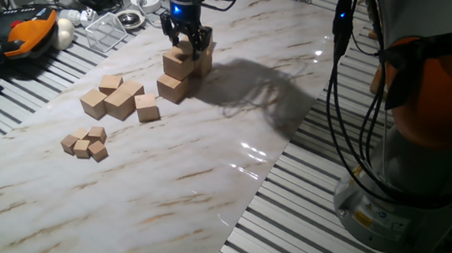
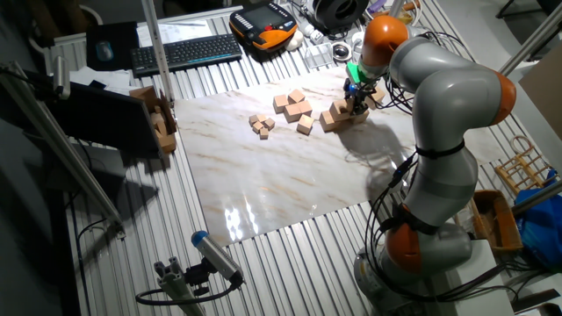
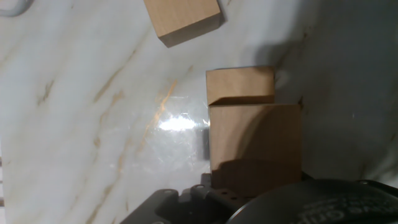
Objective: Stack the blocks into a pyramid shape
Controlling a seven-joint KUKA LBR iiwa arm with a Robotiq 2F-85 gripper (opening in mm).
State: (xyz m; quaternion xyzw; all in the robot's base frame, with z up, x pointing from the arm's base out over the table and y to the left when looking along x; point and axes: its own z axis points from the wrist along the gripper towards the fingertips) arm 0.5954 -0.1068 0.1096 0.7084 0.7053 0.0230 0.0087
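My gripper (image 1: 186, 45) is at the far end of the marble sheet, with its fingers down either side of a large tan block (image 1: 186, 53). That block sits on top of a small stack of large blocks (image 1: 174, 75), and another large block (image 1: 206, 59) stands just behind. In the hand view the held block (image 3: 255, 146) fills the centre. A lower block (image 3: 239, 84) shows past it, and a separate block (image 3: 183, 18) lies further off. The fingertips are hidden in the hand view. The other fixed view shows the gripper (image 2: 356, 96) over the stack (image 2: 334, 117).
A cluster of wooden cubes (image 1: 119, 98) lies left of the stack, with several tiny cubes (image 1: 85, 144) nearer the front. A clear plastic box (image 1: 106, 30), an orange pendant (image 1: 26, 30) and a keyboard (image 2: 186, 53) lie off the sheet. The arm's base (image 1: 424, 164) stands at the right.
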